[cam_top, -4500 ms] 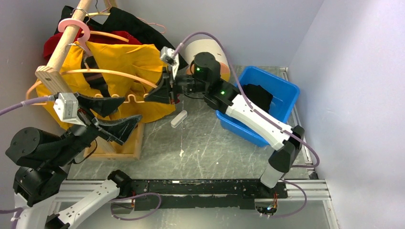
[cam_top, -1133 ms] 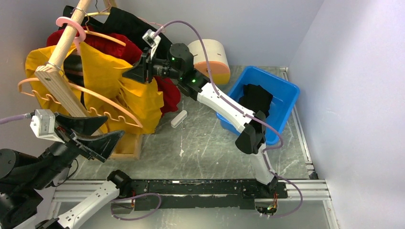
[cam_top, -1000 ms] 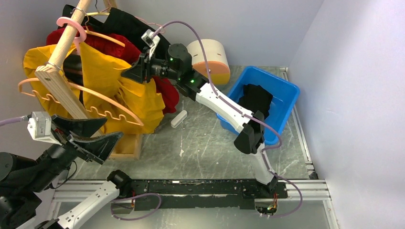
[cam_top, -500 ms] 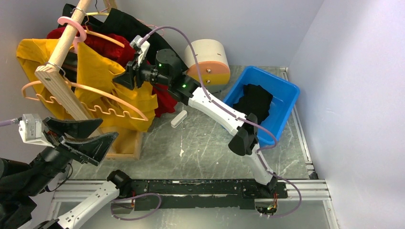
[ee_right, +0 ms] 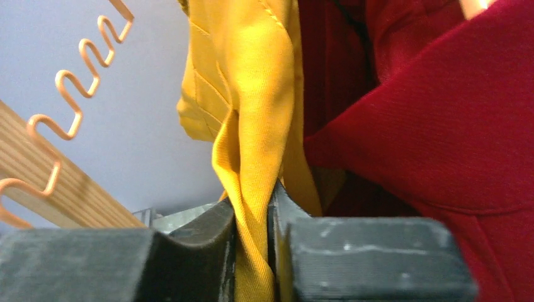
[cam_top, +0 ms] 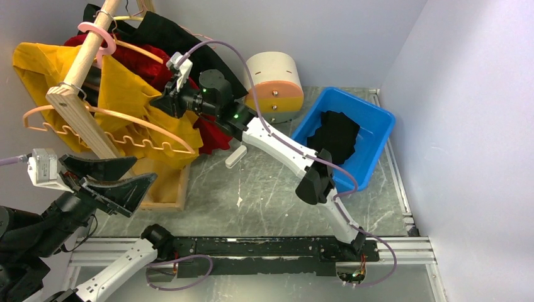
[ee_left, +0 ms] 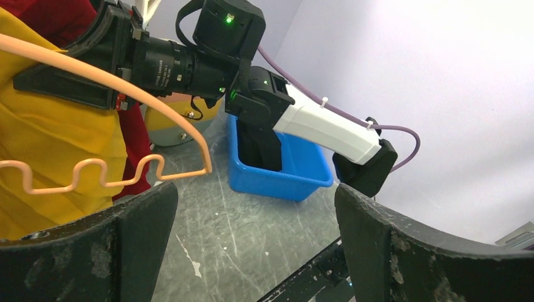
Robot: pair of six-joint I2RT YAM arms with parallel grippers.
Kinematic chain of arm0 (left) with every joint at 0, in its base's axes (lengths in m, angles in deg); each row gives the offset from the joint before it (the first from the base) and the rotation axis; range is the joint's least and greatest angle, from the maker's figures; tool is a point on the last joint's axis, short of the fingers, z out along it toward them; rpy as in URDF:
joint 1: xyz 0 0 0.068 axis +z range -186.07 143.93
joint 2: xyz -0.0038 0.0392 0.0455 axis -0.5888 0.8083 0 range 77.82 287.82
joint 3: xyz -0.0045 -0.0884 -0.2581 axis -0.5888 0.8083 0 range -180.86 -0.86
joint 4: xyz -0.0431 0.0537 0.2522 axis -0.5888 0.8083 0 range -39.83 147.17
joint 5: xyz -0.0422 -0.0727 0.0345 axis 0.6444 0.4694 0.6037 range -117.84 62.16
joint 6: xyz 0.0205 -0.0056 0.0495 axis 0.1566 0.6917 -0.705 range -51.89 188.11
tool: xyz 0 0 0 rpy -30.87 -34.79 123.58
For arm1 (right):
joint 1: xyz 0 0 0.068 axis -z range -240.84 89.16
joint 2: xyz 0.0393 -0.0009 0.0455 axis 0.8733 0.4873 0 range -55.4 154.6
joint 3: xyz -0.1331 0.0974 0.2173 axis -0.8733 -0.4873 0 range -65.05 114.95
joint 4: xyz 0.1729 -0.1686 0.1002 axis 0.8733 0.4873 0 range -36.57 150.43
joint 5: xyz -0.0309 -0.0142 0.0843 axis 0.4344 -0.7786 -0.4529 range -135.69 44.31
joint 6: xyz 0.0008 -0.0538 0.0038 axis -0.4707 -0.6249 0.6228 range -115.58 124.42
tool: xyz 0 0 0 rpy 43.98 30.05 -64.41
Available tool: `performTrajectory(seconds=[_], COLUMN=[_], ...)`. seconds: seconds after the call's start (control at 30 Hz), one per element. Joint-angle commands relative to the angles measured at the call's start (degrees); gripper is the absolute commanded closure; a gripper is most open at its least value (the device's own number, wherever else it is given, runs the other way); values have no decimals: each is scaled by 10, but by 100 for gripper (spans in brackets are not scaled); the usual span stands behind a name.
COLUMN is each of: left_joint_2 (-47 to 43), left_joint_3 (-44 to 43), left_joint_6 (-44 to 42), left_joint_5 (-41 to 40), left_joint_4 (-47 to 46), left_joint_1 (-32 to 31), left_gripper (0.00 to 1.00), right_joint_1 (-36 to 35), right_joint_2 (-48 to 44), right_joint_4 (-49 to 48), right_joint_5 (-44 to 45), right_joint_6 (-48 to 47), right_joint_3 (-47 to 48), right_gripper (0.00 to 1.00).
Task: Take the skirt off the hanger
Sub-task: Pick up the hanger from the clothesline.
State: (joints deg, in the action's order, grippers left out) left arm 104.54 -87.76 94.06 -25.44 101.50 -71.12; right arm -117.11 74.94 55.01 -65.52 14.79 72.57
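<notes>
1. The fingertips of the right gripper [ee_right: 252,214] are being covered by cloth in the right wrist view. In the top view it is being shown only as a dark shape against the fabric, so the pinch point cannot be made out there.
2. The way the yellow fabric skirt [cam_top: 129,88] is being fastened to the peach wire hanger with the wavy lower bar [ee_left: 206,160] is being hidden by folds. Neither clip nor waistband can be told.
3. The left arm is being cut off by the frame's edge in the top view.
4. A vertical fold of the skirt is being gripped between the right jaws, rising above them and running down through their gap. The rest of the skirt is being draped ahead of them, around a pale wooden rail [cam_top: 82,75].
5. A dark red cloth garment [ee_right: 441,138] is being seen just beside the right jaws, on the right of that view.
6. The right jaws are being held nearly closed, parted only by the thickness of the yellow cloth.
7. The left gripper [cam_top: 142,171] is being held wide open, with nothing between its jaws. The hanger's tip and the skirt's lower part are being seen ahead of its left finger, apart from it. A blue plastic bin [ee_left: 296,179] is being framed between the jaws, well apart.
</notes>
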Motion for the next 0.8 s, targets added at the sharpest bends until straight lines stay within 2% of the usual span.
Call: performTrajectory(seconds=[0.0,0.07,0.43,0.77], left_joint_2=[1,3,4,1], left_joint_3=[3,3,14,15], left_joint_6=[3,3,8,5], left_joint_5=[-13,-14,-18,-25], left_joint_4=[2,2,-8,-11], left_joint_1=[-3,-2,-2,-3], left_gripper=[2,2,3,2], right_joint_1=[-14,-15,-17,-17], right_joint_2=[9,0,-83,-108], right_joint_4=[-42,-60,-191,-233], right_joint_5=[4,3,-20,-26], right_joint_6=[-12,-7,38,62], right_joint_3=[20,6,-84,-97], right_gripper=[90,100,100,100])
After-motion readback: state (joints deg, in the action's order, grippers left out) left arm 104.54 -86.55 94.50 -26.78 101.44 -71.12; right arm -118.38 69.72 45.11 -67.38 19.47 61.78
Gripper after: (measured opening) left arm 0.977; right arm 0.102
